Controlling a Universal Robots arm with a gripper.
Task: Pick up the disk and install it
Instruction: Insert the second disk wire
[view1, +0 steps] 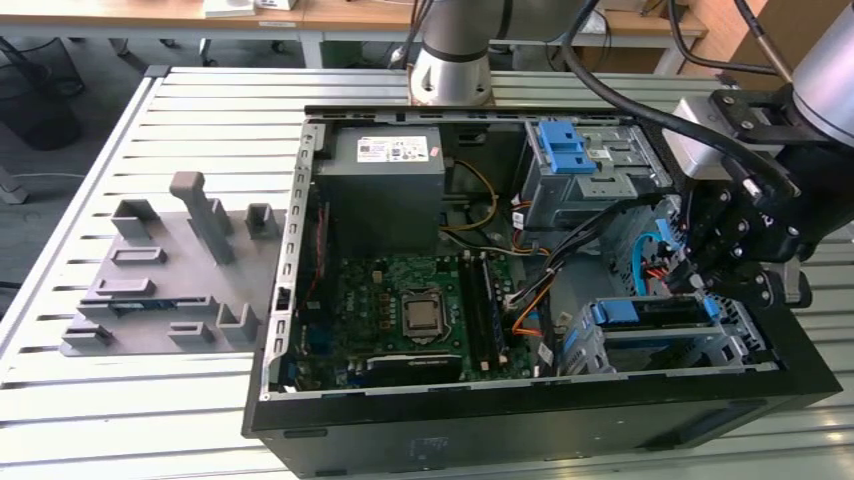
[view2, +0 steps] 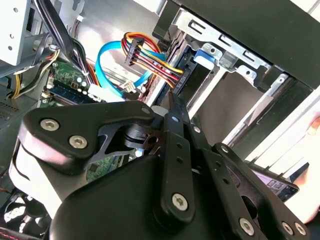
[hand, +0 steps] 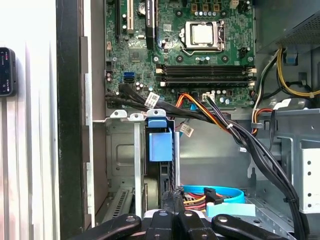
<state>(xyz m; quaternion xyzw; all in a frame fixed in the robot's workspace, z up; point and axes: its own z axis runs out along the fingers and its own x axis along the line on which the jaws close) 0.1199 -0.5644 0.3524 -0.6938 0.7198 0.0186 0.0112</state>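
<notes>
A slatted metal table (view1: 134, 420) carries an open black case (view1: 534, 420), which lies on its side at the middle of the exterior view. At 9 o'clock from the case, a grey moulded fixture (view1: 160, 270) rests on the table, just beside the case wall. The arm (view1: 827, 60) comes in at 2 o'clock and bends down over the case.

Inside the case, the power supply (view1: 387, 180) sits at 11 o'clock and the motherboard (view1: 400, 310) at 7 o'clock. A grey cage (view1: 627, 185) topped by a blue latch (view1: 567, 150) stands at 1 o'clock.

At 4 o'clock in the case is a lower bay (view1: 721, 345). The disk (view1: 647, 312) stands on edge in it, with its blue carrier facing up. In the first wrist view the carrier's blue tab (hand: 160, 145) shows between the bay's metal rails.

The gripper (view1: 694, 290) hangs directly over the disk, at its edge. It is shut, but I cannot tell whether it is clamped on anything thin.

A bundle of coloured wires (view2: 150, 55) and a blue flat cable (view2: 107, 70) run close beside the bay.
</notes>
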